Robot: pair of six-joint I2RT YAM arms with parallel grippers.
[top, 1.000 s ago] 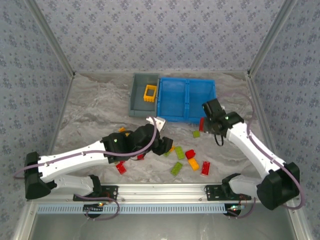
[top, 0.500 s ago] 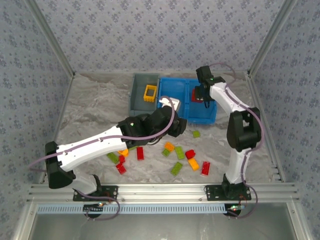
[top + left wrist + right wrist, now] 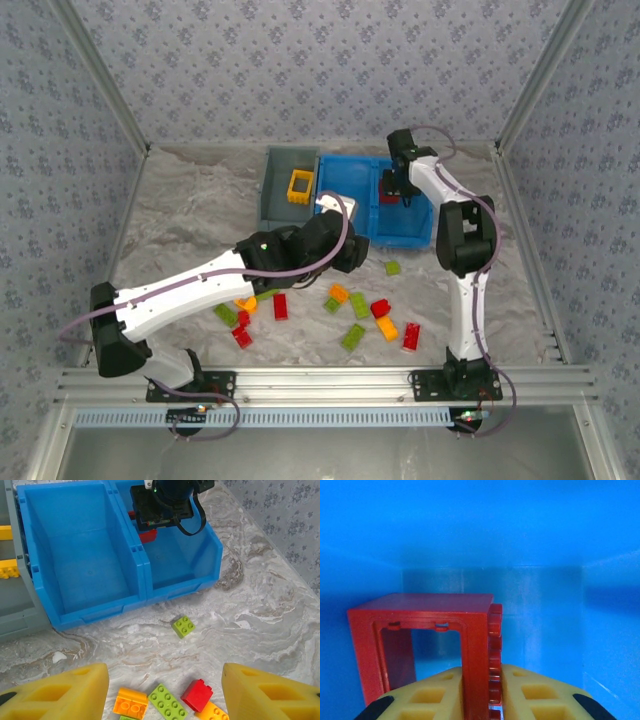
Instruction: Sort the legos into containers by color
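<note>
My right gripper point(image 3: 482, 682) is shut on one side of a red open frame lego point(image 3: 420, 617), inside the right compartment of the blue container point(image 3: 346, 205). From above, the right gripper point(image 3: 392, 188) hangs over that compartment. My left gripper point(image 3: 165, 695) is open and holds nothing. It hovers over loose legos in front of the blue container point(image 3: 140, 560): an orange brick point(image 3: 131, 703), a green plate point(image 3: 167, 702), a red brick point(image 3: 197, 695) and a small green brick point(image 3: 183, 626). A yellow frame lego point(image 3: 299, 186) lies in the grey container point(image 3: 272, 195).
More red, green and orange bricks lie scattered on the marble table toward the near edge, among them a red one point(image 3: 411, 337), a green one point(image 3: 352, 337) and a red one point(image 3: 241, 335). Patterned walls close in the table on three sides.
The right gripper carried the red frame from the table in front of the blue bin up into its right compartment. The left arm moved only a little, staying near the blue bin's front.
</note>
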